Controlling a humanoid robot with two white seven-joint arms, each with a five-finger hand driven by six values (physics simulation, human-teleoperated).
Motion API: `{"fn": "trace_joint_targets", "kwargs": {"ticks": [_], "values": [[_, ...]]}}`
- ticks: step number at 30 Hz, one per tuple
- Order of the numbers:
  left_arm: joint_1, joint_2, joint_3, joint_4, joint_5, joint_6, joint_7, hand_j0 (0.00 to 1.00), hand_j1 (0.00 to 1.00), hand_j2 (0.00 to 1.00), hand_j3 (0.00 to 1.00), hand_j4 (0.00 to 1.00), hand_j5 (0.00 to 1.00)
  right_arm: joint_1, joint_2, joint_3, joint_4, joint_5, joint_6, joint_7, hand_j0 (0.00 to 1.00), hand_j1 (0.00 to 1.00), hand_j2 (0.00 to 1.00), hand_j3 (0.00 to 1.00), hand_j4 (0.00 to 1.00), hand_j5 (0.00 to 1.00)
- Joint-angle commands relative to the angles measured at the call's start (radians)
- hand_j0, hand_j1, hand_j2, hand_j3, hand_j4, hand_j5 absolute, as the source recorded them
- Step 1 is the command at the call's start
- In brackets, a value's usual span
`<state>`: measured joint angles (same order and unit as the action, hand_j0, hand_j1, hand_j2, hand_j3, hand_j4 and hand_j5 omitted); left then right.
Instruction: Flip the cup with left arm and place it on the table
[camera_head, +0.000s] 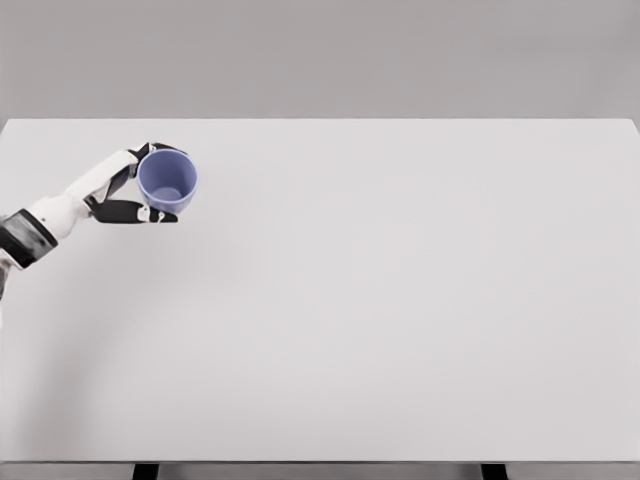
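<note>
left hand (135, 190) grips cup (168, 180) over table (400, 300).

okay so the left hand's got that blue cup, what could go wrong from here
1. The left hand holds the blue cup from the side, with few fingers visible around it, so it might slip while being set down.
2. The cup's opening faces the camera and looks tilted; released like that, it could tip or roll on the table.
3. It is near the table's left edge, leaving little margin if it rolls.

White left arm (70, 205); black-and-white robot hand (135, 190) with dark wrist band.
</note>
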<state>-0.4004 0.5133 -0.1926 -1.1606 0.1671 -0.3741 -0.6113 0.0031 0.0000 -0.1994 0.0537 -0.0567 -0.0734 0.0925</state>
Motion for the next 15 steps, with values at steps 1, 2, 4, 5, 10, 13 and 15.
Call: {"fn": "trace_joint_targets", "kwargs": {"ticks": [1,2,4,5,10,13,15], "values": [[0.000,-0.016,-0.002,0.030,0.032,0.001,0.000,0.63,0.63,0.63,0.63,0.63,0.63,0.000,0.000,0.000,0.000,0.000,0.000,0.001,1.00,1.00,1.00,1.00,1.00,1.00],[0.000,-0.021,-0.002,0.036,0.034,0.001,0.000,0.63,0.63,0.63,0.63,0.63,0.63,0.000,0.000,0.000,0.000,0.000,0.000,0.001,1.00,1.00,1.00,1.00,1.00,1.00],[0.000,-0.036,-0.002,0.039,0.048,0.001,0.000,0.63,0.63,0.63,0.63,0.63,0.63,0.000,0.000,0.000,0.000,0.000,0.001,0.001,1.00,1.00,1.00,1.00,1.00,1.00],[0.000,-0.036,-0.004,0.045,0.052,0.001,0.000,0.63,0.63,0.63,0.63,0.63,0.63,0.000,0.000,0.000,0.000,0.000,0.000,0.000,1.00,1.00,1.00,1.00,1.00,1.00],[0.000,-0.072,-0.004,0.082,0.098,0.000,0.000,0.63,0.63,0.63,0.63,0.63,0.63,0.000,0.000,0.000,0.000,0.000,0.000,0.001,1.00,1.00,1.00,1.00,1.00,1.00],[0.003,-0.076,-0.004,0.082,0.114,0.000,0.000,0.63,0.63,0.63,0.63,0.63,0.63,0.000,0.000,0.000,0.000,0.000,0.000,0.001,1.00,1.00,1.00,1.00,1.00,1.00],[0.009,-0.088,-0.004,0.088,0.129,0.000,0.000,0.63,0.63,0.63,0.63,0.63,0.63,0.000,0.000,0.000,0.000,0.000,0.000,0.000,1.00,1.00,1.00,1.00,1.00,1.00]]}}
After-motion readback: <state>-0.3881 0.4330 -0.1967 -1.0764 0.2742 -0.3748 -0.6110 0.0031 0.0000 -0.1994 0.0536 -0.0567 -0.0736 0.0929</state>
